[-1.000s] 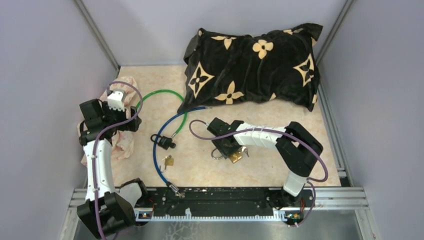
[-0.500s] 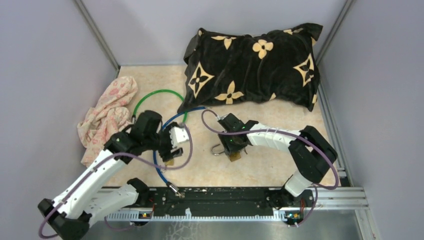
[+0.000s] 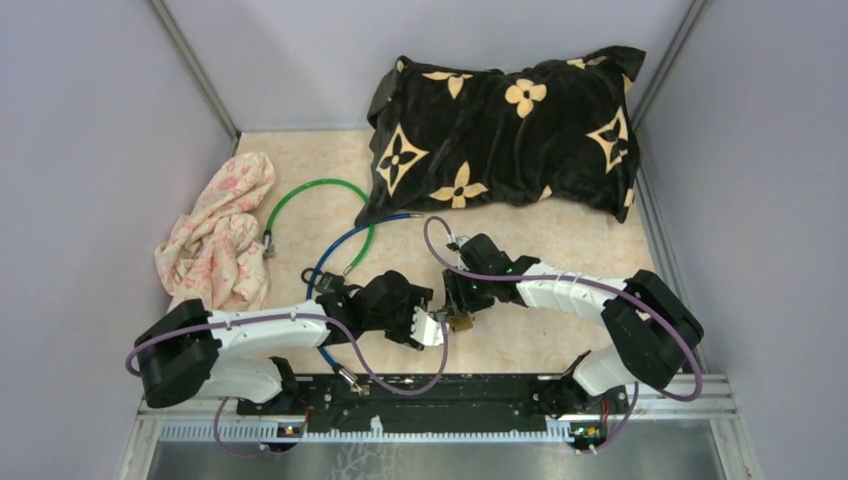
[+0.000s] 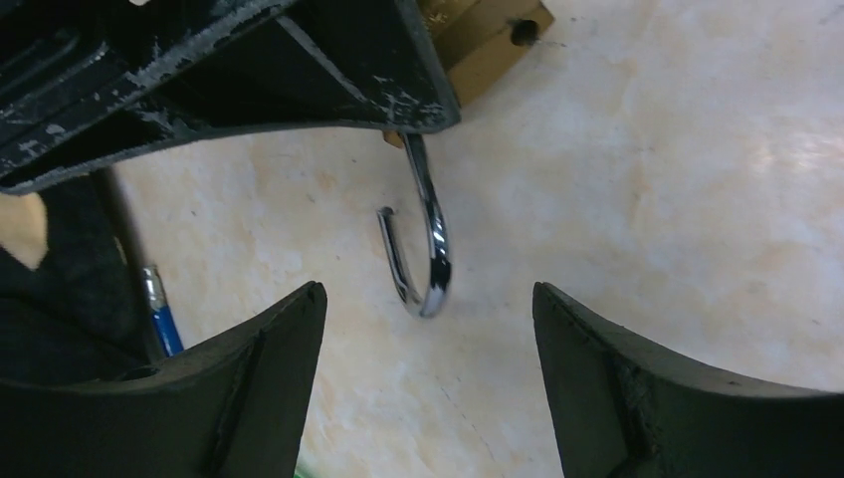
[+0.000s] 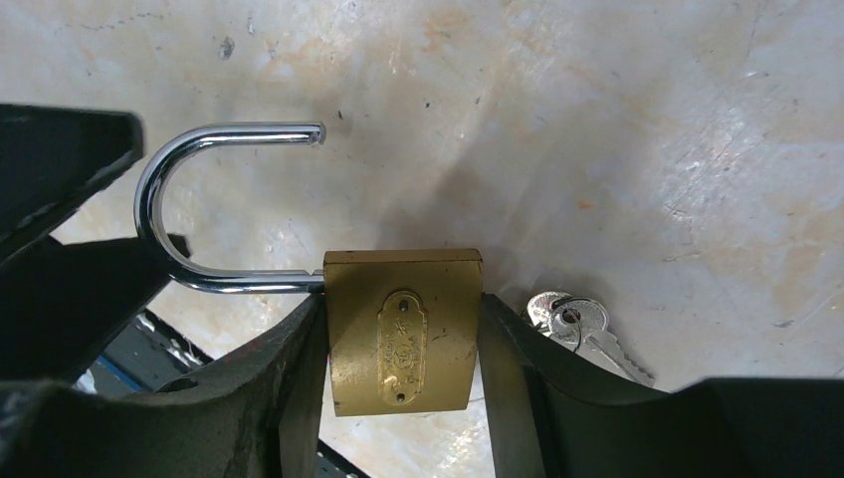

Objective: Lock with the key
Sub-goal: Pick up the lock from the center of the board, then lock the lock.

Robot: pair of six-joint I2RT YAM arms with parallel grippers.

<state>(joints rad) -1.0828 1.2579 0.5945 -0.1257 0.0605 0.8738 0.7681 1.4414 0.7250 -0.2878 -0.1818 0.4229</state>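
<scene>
A brass padlock [image 5: 403,344] with its chrome shackle [image 5: 169,199] swung open is clamped by its body between the fingers of my right gripper [image 5: 400,329]. A ring of silver keys [image 5: 582,334] hangs beside the right finger. In the top view the padlock [image 3: 461,322] sits just below my right gripper [image 3: 462,298], low over the table. My left gripper [image 3: 432,328] is open right beside it. In the left wrist view the open shackle [image 4: 430,249] hangs just ahead of my left gripper [image 4: 429,291], apart from both fingers.
A blue cable [image 3: 345,240] and a green cable [image 3: 310,188] loop on the table left of centre, partly under my left arm. A flowered cloth [image 3: 220,240] lies at the left. A black patterned pillow [image 3: 510,130] fills the back right.
My left arm has swung from the cloth at the left across to the centre, and its open gripper now faces the shackle. My right gripper has stayed nearly in place with the padlock.
</scene>
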